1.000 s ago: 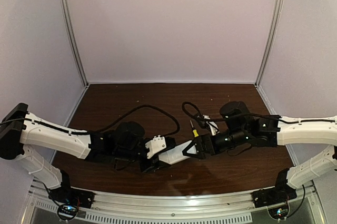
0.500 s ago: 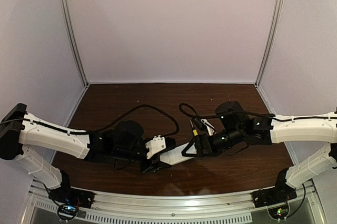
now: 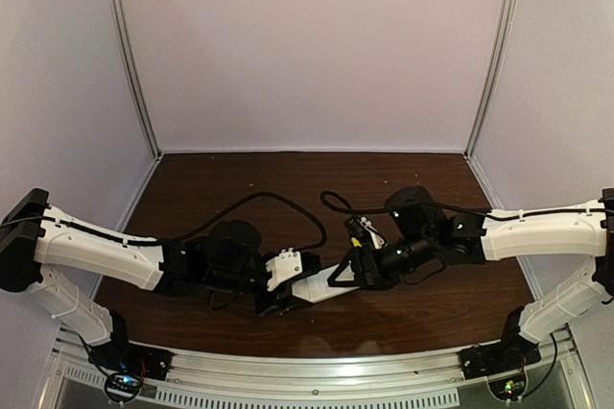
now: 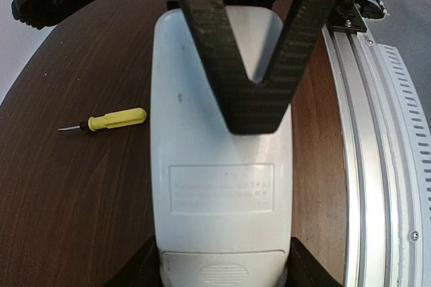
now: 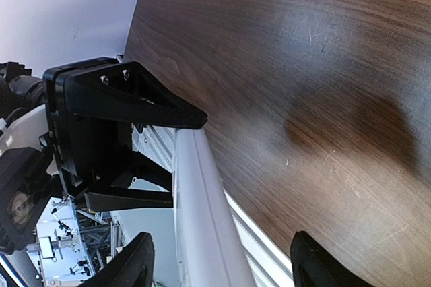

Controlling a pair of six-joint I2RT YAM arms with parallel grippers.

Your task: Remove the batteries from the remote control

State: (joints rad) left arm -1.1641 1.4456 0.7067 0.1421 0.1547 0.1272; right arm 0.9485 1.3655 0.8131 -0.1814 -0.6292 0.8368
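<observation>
mostly plain white remote control (image 4: pixel 222 193)

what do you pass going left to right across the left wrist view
yellow-handled screwdriver → remote control → metal rail
</observation>
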